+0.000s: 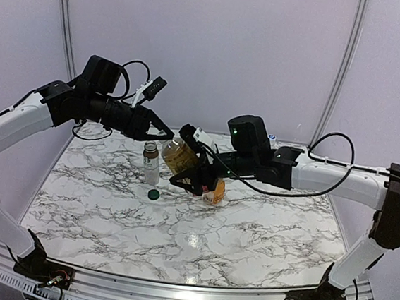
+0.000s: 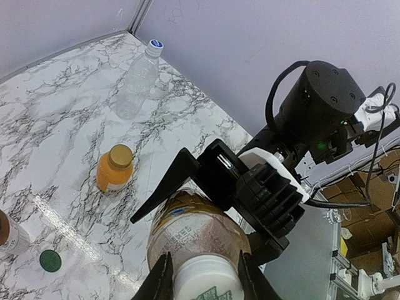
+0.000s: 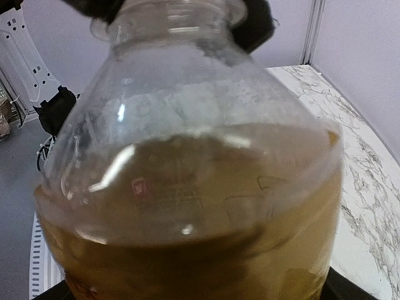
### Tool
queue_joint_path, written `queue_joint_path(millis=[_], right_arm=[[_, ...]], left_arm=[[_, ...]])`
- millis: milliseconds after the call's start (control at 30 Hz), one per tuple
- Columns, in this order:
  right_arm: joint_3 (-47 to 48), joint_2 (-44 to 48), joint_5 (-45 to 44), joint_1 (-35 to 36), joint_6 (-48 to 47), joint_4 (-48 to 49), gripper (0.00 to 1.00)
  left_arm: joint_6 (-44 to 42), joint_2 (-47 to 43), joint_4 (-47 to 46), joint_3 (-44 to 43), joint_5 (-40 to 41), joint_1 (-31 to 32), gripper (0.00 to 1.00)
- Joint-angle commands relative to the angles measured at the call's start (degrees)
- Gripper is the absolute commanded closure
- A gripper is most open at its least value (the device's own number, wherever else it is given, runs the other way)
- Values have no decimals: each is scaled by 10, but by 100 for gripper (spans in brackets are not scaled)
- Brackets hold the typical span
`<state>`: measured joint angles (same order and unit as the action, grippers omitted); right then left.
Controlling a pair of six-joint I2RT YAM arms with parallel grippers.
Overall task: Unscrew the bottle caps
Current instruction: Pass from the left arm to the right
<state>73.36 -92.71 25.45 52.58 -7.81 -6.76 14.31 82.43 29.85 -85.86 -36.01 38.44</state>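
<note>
The amber tea bottle (image 1: 178, 155) (image 2: 194, 228) hangs tilted above the table, and it fills the right wrist view (image 3: 187, 187). My left gripper (image 1: 164, 138) (image 2: 203, 275) is shut on its white cap (image 2: 206, 281). My right gripper (image 1: 187, 160) has its fingers (image 2: 165, 187) pressed on either side of the bottle's body. A dark green cap (image 1: 154, 194) (image 2: 50, 260) lies loose on the table beside the short clear bottle (image 1: 150, 163), which stands without a cap. The orange juice bottle (image 1: 215, 192) (image 2: 114, 167) stands capped. The tall clear bottle (image 2: 139, 78) stands capped near the back.
The marble table (image 1: 109, 212) ends at purple walls behind and at both sides. The short bottle and the orange juice bottle stand just below the held bottle. The right arm's cable (image 1: 328, 144) loops above its forearm.
</note>
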Motion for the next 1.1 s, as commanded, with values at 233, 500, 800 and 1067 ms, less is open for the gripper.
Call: queue_joint_path(millis=[233, 500, 800, 1067], right_arm=[[5, 22, 40, -6, -4, 36, 21], [-17, 30, 96, -31, 14, 82, 35], [-14, 12, 109, -36, 15, 78, 33], [-2, -4, 120, -36, 13, 69, 30]], left_arm=[[-11, 3, -13, 5, -12, 2, 78], [-11, 7, -13, 5, -20, 2, 78], [-8, 10, -14, -4, -36, 2, 78], [-7, 12, -15, -7, -41, 2, 78]])
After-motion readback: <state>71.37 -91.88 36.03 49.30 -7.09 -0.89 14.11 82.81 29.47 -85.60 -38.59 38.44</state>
